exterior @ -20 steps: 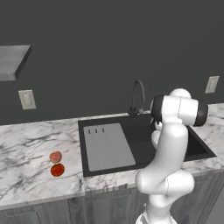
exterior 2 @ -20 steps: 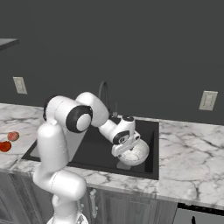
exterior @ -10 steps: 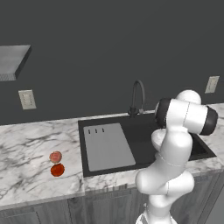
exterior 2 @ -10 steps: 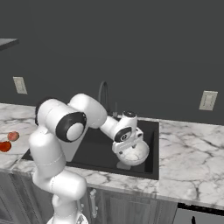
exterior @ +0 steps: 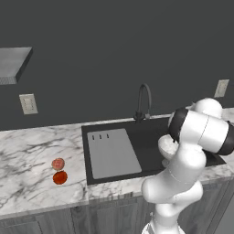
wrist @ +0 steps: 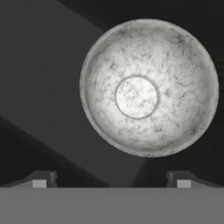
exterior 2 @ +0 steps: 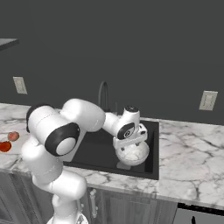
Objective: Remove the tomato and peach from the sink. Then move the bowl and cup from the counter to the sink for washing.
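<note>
The speckled whitish bowl (wrist: 148,87) sits upright on top of the cup in the sink (exterior: 147,136), at its right end (exterior 2: 131,155). My gripper (wrist: 111,181) hangs just above the bowl (exterior 2: 130,143), open, its fingertips (wrist: 41,180) spread wide with nothing between them. The pale pinkish peach (exterior: 58,163) and the deep red tomato (exterior: 60,177) lie side by side on the marble counter (exterior: 27,151) left of the sink; the right base view shows them at its far left, peach (exterior 2: 13,136) and tomato (exterior 2: 4,146). The cup is partly in view under the bowl.
A grey flat panel (exterior: 112,153) covers the sink's left part. The black gooseneck faucet (exterior: 144,98) stands behind the basin. Wall outlets (exterior 2: 208,100) sit above the counter, and marble stretches right of the sink (exterior 2: 188,148).
My arm's upper links have swung round toward the left while the hand stays over the bowl. The bowl and fruits have not moved.
</note>
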Robot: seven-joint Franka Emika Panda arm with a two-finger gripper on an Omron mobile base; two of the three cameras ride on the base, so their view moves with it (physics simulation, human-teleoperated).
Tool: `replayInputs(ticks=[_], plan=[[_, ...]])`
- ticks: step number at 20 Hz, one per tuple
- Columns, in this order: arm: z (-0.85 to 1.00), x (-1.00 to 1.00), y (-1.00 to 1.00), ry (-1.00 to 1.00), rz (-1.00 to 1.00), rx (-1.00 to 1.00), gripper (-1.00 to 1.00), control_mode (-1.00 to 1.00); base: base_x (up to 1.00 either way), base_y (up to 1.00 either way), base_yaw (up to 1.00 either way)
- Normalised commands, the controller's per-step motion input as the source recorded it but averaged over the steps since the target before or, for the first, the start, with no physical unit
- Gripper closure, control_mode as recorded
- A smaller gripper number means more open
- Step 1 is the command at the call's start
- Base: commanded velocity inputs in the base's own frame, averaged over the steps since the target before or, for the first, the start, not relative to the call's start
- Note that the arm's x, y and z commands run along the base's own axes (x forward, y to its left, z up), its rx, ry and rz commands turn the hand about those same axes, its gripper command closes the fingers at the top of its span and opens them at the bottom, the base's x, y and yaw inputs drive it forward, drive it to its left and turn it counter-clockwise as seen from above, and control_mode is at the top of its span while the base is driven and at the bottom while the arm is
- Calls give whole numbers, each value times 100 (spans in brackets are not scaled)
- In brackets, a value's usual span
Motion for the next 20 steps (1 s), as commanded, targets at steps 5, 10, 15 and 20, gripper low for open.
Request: replayInputs(ticks=[5, 10, 15, 20], plan=[[33, -20, -14, 0, -20, 0, -100, -100, 0, 0, 0], [33, -19, -16, 0, -20, 0, -100, -100, 0, 0, 0], [33, -17, -18, 0, -21, 0, -100, -100, 0, 0, 0], [29, -10, -22, 0, -22, 0, -100, -100, 0, 0, 0]])
